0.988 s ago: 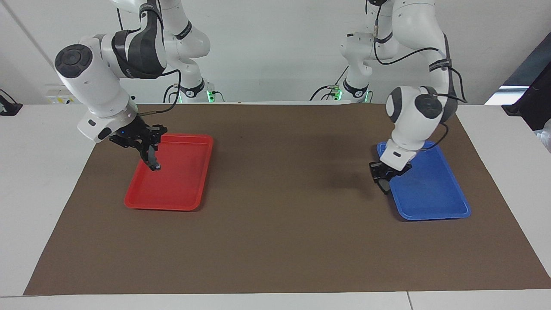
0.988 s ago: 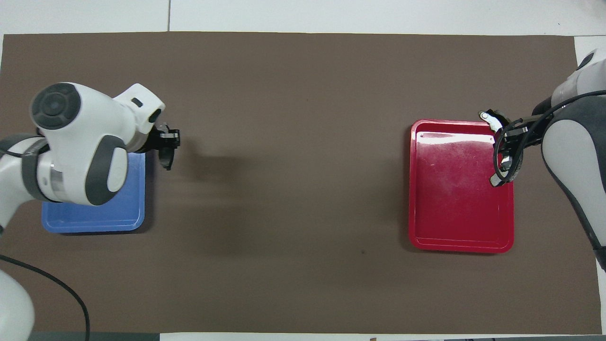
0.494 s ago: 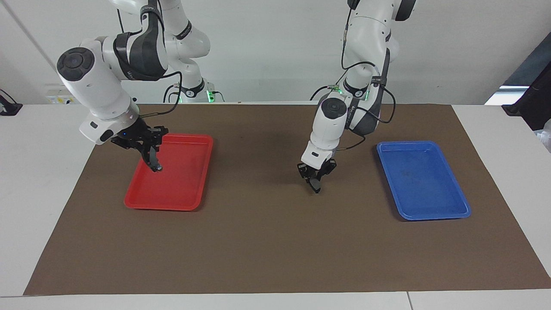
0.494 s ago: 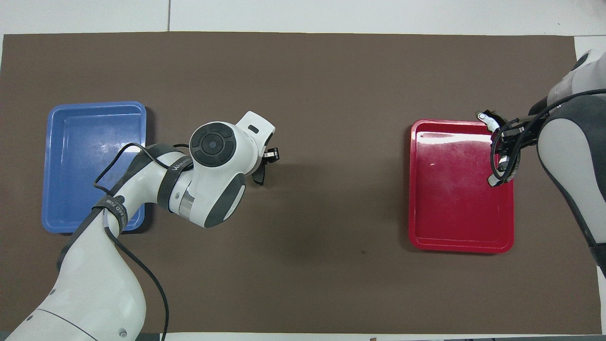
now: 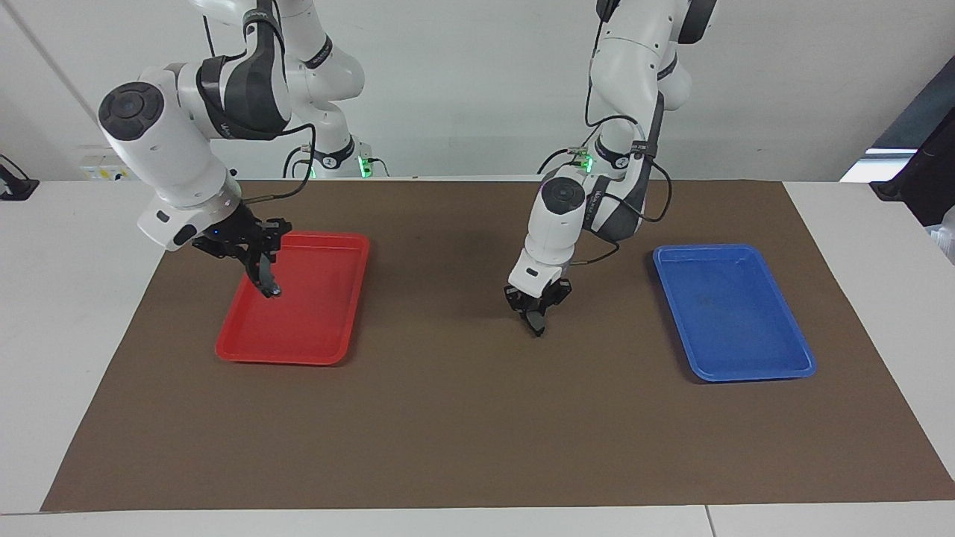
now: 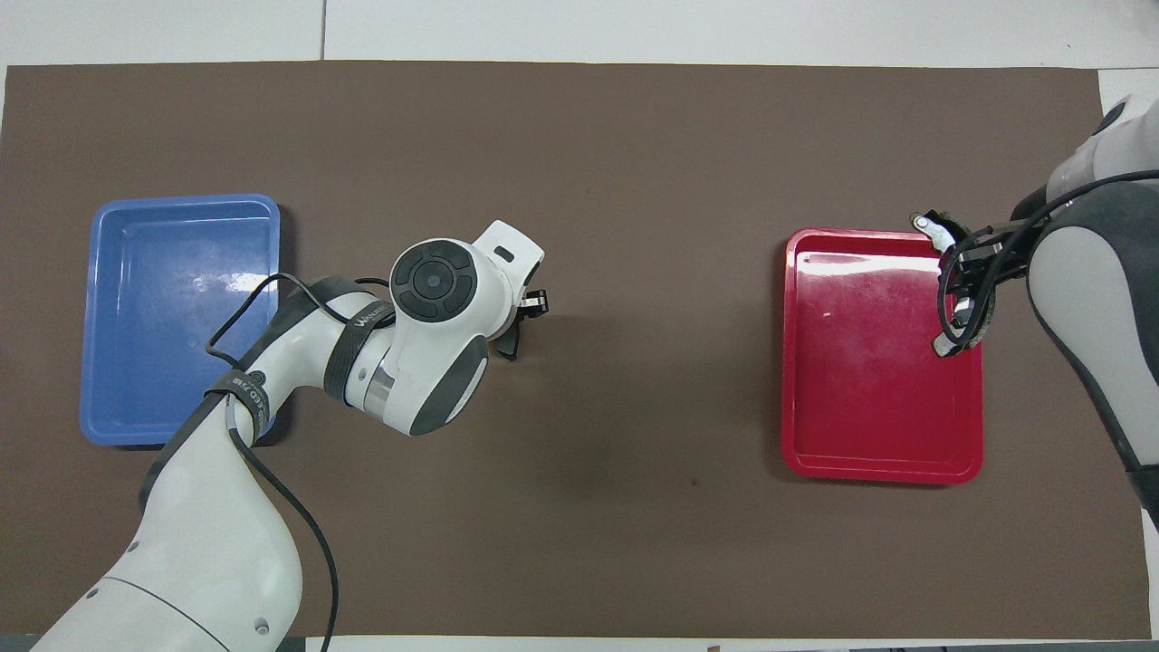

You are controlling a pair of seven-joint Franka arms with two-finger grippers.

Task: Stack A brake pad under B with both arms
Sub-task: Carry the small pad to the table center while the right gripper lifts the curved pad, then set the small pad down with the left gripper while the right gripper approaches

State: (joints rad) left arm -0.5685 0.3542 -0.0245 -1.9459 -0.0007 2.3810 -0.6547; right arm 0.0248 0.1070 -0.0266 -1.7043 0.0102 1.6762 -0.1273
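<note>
left gripper (image 5: 535, 319): low over the bare brown mat (image 5: 477, 418), pinching a small dark pad, probably the A brake pad (image 5: 535, 324), mostly hidden
right gripper (image 5: 262, 277): over the red tray (image 5: 328, 350), clamped on B (image 5: 265, 280), seen edge-on
blue tray (image 5: 753, 369): empty

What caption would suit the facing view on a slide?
Left tool sets a dark brake pad down on the mat's middle; right tool holds another above the red tray.

Robotics lab: two white arms (image 5: 179, 149) bolted at white table's (image 5: 74, 313) edge, brown mat (image 5: 477, 432), red tray (image 5: 298, 350) and blue tray (image 5: 746, 365), bare wall, cabling.
</note>
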